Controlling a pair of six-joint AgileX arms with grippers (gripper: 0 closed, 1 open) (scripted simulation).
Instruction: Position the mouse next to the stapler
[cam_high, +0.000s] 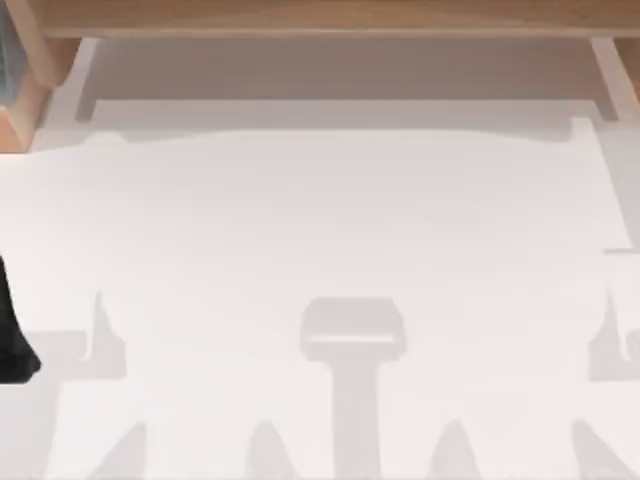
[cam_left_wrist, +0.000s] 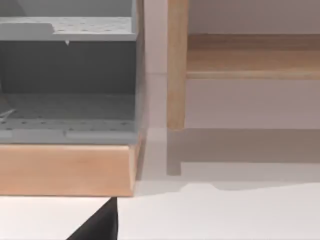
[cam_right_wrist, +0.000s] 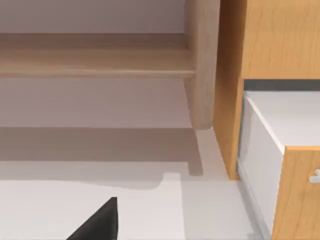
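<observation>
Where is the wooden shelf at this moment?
The wooden shelf spans the top view's far edge, left to right, behind the white table; the left arm is parked at the table's left edge.

White tabletop (cam_high: 330, 220) lies open; wooden shelf (cam_high: 330, 15) apparently bounds the far edge.

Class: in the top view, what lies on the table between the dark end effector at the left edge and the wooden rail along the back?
Nothing: the top view shows bare white table between the left end effector and the wooden rail, only shadows.
</observation>
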